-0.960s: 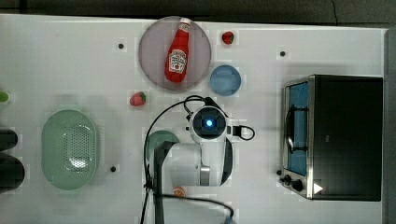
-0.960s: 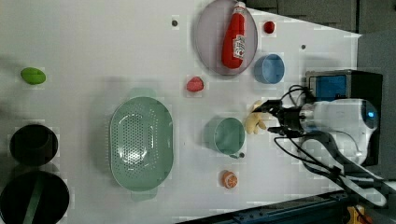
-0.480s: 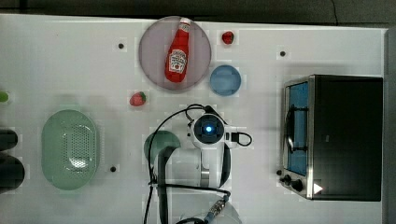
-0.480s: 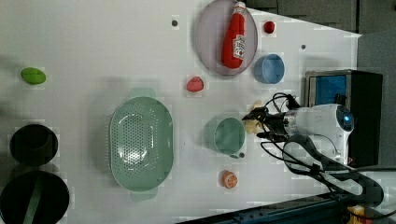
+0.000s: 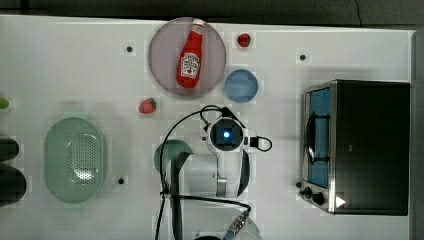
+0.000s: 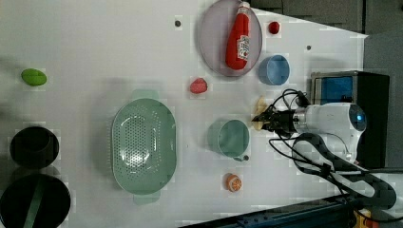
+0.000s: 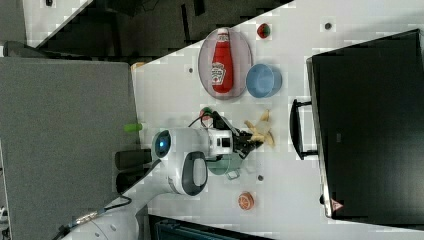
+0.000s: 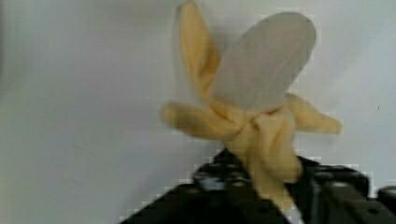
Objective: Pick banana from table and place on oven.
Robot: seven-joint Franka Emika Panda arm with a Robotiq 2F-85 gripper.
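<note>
Tool (image 6: 264,118) sits low on the bench (image 6: 95,42), its fingers around the banana's (image 7: 260,131) stem end; whether they have clamped I cannot tell. Banana lies on the bench, long axis running from the tool outward, peeled tip and splayed skin pointing away. Oven (image 7: 370,125) stands just beyond in the right view, to the right view's right, top bare, so the carry is probably up and over the handle.
</note>
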